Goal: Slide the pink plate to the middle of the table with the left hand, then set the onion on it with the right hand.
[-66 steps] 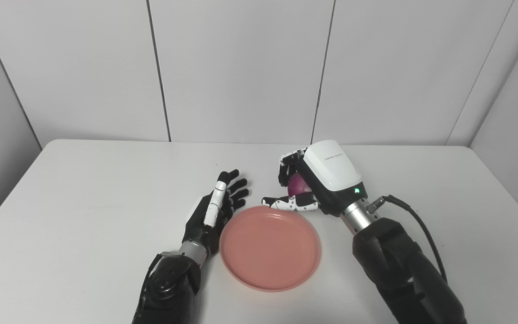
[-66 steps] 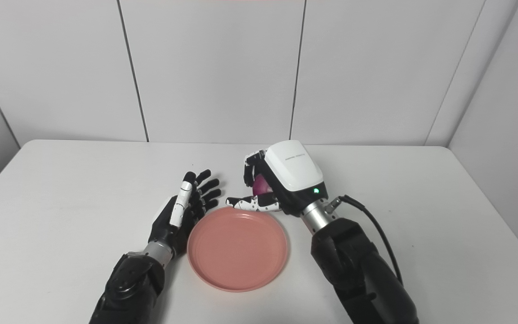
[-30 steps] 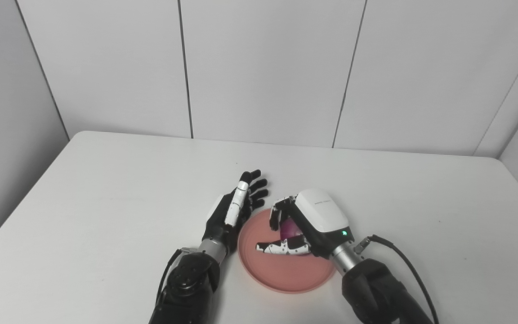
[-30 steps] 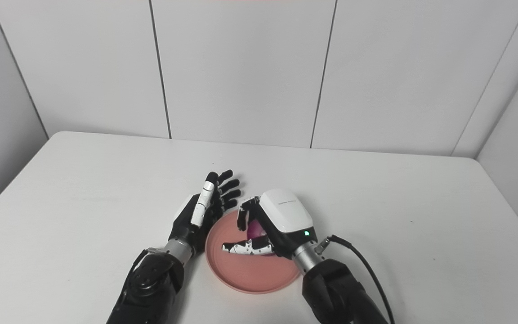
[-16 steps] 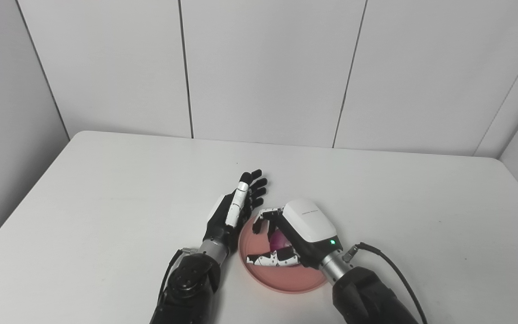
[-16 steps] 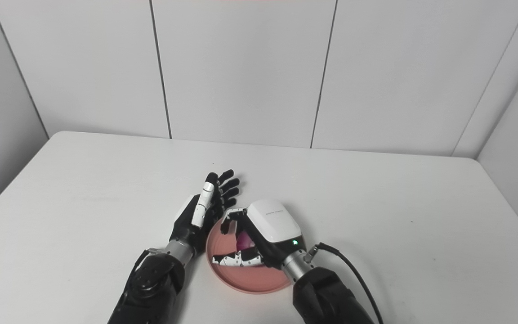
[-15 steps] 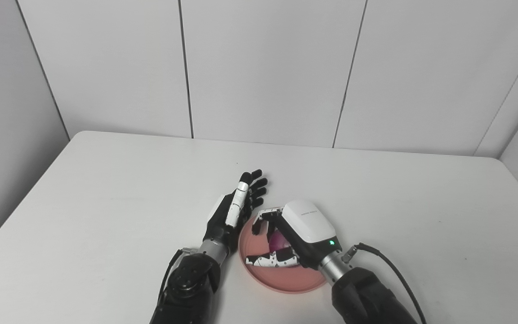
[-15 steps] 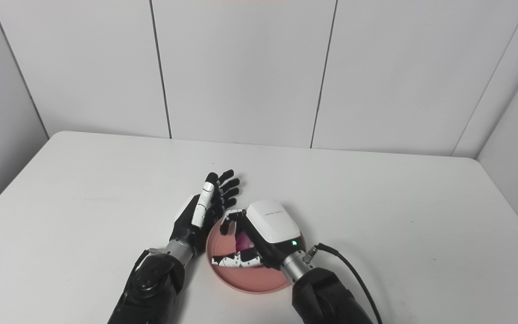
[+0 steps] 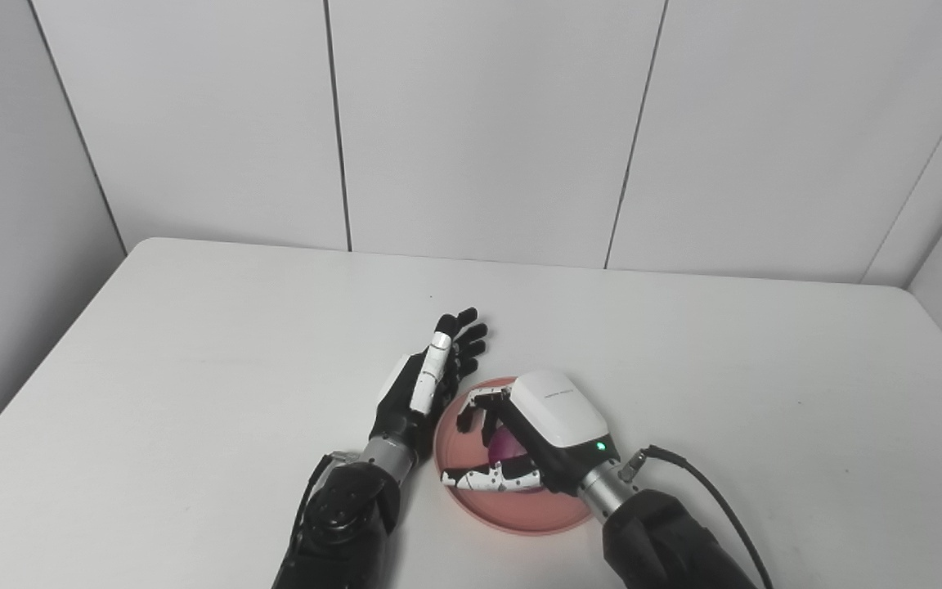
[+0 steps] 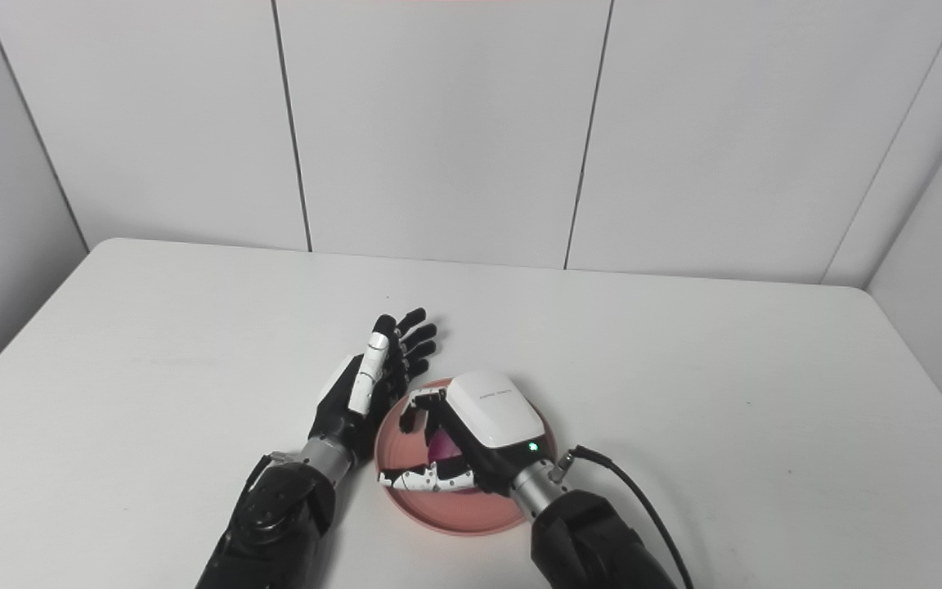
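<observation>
Two hands: right hand (image 9: 532, 438) low over pink plate (image 9: 520, 511), fingers curled loosely round onion (image 9: 506, 444); can't tell if it bears on plate yet. Left hand (image 9: 426, 384) flat, fingers spread, holds nothing, just beside plate's left rim.
Onion: looks small, round, firm, smooth-skinned; prob. light, apt to roll. Best held round its widest part.
Plate: shallow, stiff; low rim may stop a roll.
Room: table (image 9: 193, 343) bare all round; near edge close to plate.

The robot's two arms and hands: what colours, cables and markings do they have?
Both arms are black. The left hand is black with white fingers' parts. The right hand has a white shell, green light, black-and-white fingers, metal wrist and black cable.
</observation>
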{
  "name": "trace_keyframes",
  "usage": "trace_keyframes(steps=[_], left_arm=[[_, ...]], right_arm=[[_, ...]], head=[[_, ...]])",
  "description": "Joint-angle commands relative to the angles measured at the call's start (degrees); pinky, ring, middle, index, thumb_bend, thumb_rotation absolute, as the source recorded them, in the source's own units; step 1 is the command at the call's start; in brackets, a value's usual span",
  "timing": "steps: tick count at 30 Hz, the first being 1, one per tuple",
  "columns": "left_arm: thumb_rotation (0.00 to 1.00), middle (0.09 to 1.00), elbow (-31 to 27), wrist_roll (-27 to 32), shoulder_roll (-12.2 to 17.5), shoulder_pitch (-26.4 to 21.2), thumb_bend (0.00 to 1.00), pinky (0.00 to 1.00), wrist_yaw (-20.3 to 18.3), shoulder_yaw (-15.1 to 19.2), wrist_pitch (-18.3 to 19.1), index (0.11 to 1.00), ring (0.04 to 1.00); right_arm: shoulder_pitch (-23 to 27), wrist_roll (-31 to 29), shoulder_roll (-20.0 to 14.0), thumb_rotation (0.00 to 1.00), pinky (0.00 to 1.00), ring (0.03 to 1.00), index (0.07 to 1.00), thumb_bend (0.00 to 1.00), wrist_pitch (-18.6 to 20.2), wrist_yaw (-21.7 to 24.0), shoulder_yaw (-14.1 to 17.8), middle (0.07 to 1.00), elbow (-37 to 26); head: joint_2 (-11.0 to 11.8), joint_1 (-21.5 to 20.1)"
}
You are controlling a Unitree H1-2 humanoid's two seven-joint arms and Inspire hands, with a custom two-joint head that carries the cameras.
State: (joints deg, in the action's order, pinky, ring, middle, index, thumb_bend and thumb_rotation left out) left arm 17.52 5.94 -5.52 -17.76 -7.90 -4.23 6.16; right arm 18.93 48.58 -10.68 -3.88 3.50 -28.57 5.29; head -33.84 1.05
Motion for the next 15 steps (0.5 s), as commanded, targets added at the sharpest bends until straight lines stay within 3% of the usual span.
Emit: trace_keyframes(steps=[1,10,12,15], left_arm=[[0.99,0.907,2.2,0.3,0.0,1.6,0.68,0.99,0.0,0.2,2.2,0.907,0.916],[0.97,0.907,2.2,0.5,-0.2,1.3,0.71,0.89,0.4,0.3,3.1,0.916,0.900],[0.97,0.906,2.4,0.9,-0.4,1.2,0.70,0.87,0.4,0.5,3.3,0.942,0.890],[0.98,0.912,2.6,1.1,-0.4,1.1,0.69,0.87,0.3,0.5,3.2,0.961,0.891]], right_arm=[[2.5,0.5,-0.3,0.68,0.30,0.361,0.513,0.61,-3.1,-2.2,0.4,0.432,-1.6],[2.9,1.7,-1.2,0.90,0.47,0.545,0.665,0.82,-5.6,-4.7,0.7,0.614,-1.7],[3.0,1.7,-1.3,0.96,0.51,0.602,0.683,0.89,-6.1,-5.2,0.8,0.658,-1.6],[3.3,1.8,-1.7,0.99,0.52,0.615,0.681,0.93,-6.5,-5.2,0.9,0.667,-1.9]], head=[[0.1,0.0],[0.1,-0.5],[0.1,-0.5],[0.1,-0.5]])
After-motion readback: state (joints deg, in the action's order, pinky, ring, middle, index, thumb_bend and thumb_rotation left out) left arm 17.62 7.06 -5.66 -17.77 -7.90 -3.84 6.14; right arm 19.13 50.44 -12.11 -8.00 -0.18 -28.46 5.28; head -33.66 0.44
